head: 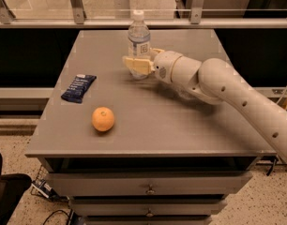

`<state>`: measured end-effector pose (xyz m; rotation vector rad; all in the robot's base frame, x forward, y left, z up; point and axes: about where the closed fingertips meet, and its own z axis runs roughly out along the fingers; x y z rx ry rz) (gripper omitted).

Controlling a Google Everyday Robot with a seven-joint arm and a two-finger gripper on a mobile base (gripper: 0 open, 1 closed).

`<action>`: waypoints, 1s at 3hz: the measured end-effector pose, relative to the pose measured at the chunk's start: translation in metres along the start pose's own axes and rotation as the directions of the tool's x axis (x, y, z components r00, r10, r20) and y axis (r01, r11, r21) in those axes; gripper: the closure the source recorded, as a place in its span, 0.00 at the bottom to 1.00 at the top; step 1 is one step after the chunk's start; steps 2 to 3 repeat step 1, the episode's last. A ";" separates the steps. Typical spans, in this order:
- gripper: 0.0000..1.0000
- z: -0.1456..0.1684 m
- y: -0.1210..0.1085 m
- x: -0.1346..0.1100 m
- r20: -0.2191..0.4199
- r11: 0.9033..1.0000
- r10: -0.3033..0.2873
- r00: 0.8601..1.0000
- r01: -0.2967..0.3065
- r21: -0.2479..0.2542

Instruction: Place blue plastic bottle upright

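The blue plastic bottle (139, 34), clear with a white cap and white label, stands upright on the grey table (148, 121) near its far edge. My gripper (140, 60) reaches in from the right and is open around the bottle's lower part, one cream finger in front of it and one behind. The bottle's base shows below the near finger.
An orange (103, 119) lies toward the table's front left. A dark blue snack-bar wrapper (79, 88) lies at the left edge. A railing with glass runs behind the table. Drawers sit under the tabletop.
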<state>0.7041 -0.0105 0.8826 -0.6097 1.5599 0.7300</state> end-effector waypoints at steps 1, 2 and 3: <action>0.00 0.001 0.002 0.000 0.000 1.000 0.000 1.000 0.000 -0.003; 0.00 0.001 0.002 0.000 0.000 1.000 0.000 1.000 0.000 -0.003; 0.00 0.001 0.002 0.000 0.000 1.000 0.000 1.000 0.000 -0.003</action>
